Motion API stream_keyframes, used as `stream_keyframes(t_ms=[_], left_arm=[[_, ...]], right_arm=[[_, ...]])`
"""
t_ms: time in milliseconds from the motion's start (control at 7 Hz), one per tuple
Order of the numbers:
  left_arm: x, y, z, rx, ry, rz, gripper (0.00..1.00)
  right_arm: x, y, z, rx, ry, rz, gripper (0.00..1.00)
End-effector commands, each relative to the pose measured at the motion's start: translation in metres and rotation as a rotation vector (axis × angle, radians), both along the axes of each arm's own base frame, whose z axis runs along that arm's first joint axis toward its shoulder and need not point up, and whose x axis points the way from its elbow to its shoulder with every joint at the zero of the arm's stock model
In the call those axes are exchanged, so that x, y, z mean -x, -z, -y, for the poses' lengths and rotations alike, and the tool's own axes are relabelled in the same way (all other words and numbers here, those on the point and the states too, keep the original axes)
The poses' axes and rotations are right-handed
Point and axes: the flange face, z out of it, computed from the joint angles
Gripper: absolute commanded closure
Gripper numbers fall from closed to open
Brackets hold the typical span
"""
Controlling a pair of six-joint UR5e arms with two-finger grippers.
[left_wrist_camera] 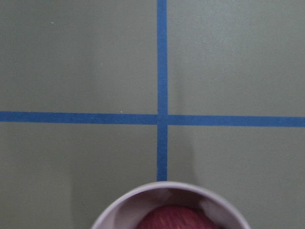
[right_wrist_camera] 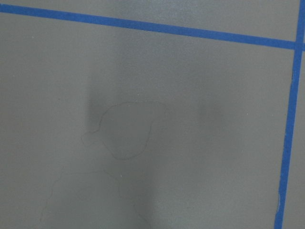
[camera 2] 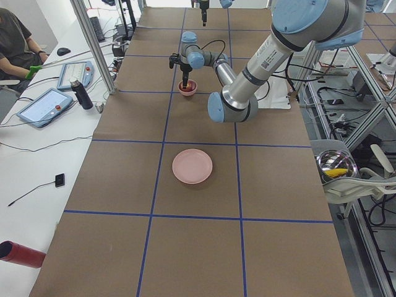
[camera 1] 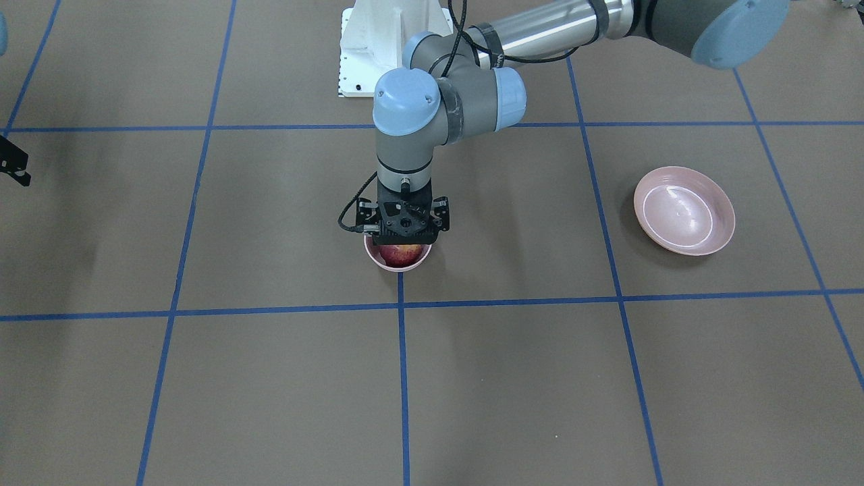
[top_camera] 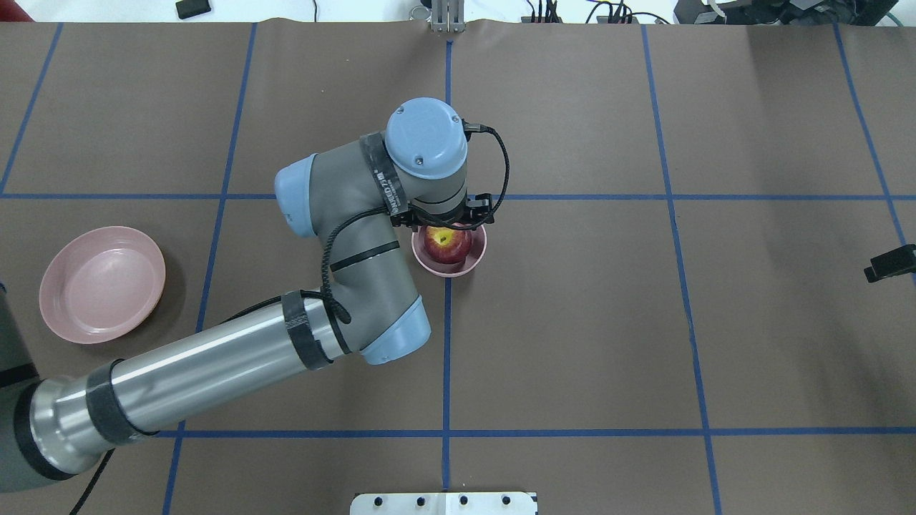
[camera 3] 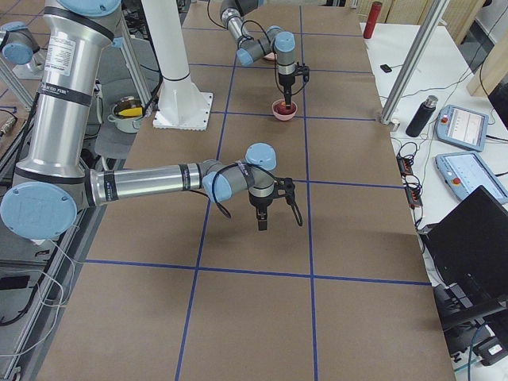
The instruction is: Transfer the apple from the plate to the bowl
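Observation:
The dark-red apple (top_camera: pixel 447 244) sits inside the small deep pink bowl (top_camera: pixel 451 272) near the table's middle, its yellow-green stem patch facing up. My left gripper (top_camera: pixel 447 226) hangs straight down over the bowl's far side, right above the apple. I cannot tell whether its fingers hold the apple. The left wrist view shows only the bowl's rim (left_wrist_camera: pixel 119 207) and the apple's top (left_wrist_camera: pixel 171 218). The wide shallow pink plate (top_camera: pixel 100 286) lies bare at the left. My right gripper (top_camera: pixel 889 264) hovers at the far right, open and empty.
Blue tape lines cross the brown table. The robot's white base (camera 1: pixel 385 47) stands at the near edge. A water bottle (camera 2: pixel 83 94) and tablets (camera 2: pixel 44 106) lie on the side bench beyond the table's far edge.

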Motion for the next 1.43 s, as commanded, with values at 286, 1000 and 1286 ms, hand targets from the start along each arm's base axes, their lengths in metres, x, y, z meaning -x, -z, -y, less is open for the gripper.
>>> stream_keyframes(t_ms=[286, 1000, 1286], left_arm=[[0.231, -0.146, -0.063, -0.25, -0.165, 0.131, 0.02], [0.554, -0.429, 0.032, -0.221, -0.306, 0.087, 0.02], [0.594, -0.466, -0.009, -0.191, -0.236, 0.093, 0.02]], right_arm=[[-0.008, 0.003, 0.002, -0.007, -0.017, 0.004, 0.0], [-0.06, 0.014, 0.018, -0.063, -0.08, 0.043, 0.0], [-0.054, 0.041, 0.037, -0.113, -0.075, 0.069, 0.0]])
